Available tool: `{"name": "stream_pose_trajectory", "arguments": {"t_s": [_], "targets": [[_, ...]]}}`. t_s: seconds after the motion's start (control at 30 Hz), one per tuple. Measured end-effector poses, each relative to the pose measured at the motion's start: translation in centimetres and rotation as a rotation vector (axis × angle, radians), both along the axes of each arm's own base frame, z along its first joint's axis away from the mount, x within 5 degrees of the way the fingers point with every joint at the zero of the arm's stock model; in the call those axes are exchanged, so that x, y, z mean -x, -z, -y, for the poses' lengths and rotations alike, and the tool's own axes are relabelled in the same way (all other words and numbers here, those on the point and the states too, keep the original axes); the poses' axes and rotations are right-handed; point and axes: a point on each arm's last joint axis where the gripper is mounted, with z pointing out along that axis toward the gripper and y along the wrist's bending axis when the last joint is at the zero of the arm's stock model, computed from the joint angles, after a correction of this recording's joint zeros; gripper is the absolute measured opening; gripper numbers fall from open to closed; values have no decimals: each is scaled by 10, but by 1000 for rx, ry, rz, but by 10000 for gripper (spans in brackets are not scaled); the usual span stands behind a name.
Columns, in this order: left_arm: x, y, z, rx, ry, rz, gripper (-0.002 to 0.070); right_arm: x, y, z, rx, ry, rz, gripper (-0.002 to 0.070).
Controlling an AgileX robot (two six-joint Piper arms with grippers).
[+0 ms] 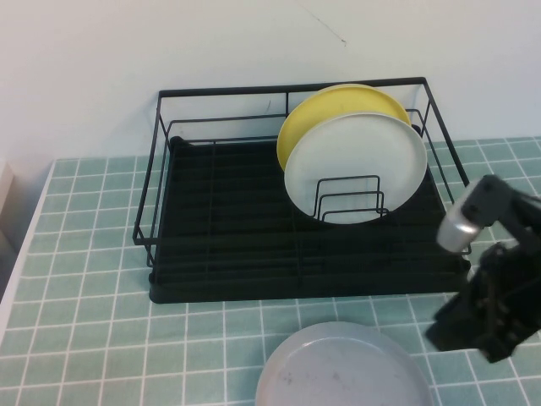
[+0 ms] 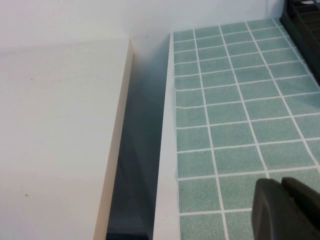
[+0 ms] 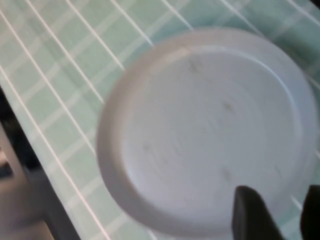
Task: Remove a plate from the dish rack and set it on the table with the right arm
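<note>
The pale grey plate [image 1: 342, 368] with dark specks lies flat on the teal tiled table [image 1: 84, 279] in front of the black wire dish rack [image 1: 159, 178]. In the right wrist view the plate [image 3: 210, 125] fills most of the picture. My right gripper [image 1: 448, 330] is just beside the plate's right edge; in its wrist view the right gripper [image 3: 280, 202] is open, above the plate's rim, holding nothing. My left gripper [image 2: 285, 210] is shut and empty over bare tiles [image 2: 235, 100] near the table's left edge, out of the high view.
A yellow plate [image 1: 338, 106] and a white plate [image 1: 355, 161] stand upright in the rack's right half. The rack's left half holds nothing. A white ledge [image 2: 55, 135] and a dark gap [image 2: 135, 165] lie beyond the table's left edge.
</note>
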Motion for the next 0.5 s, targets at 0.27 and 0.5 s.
{"name": "stream_pose_trajectory", "arguments": {"t_s": [0.27,0.5], "targets": [[0,0,0,0,0,0,-4,40,-68,27,82,100,226,25],[0,0,0,0,0,0,-4,113,-117,48,-144,191,644,0]]}}
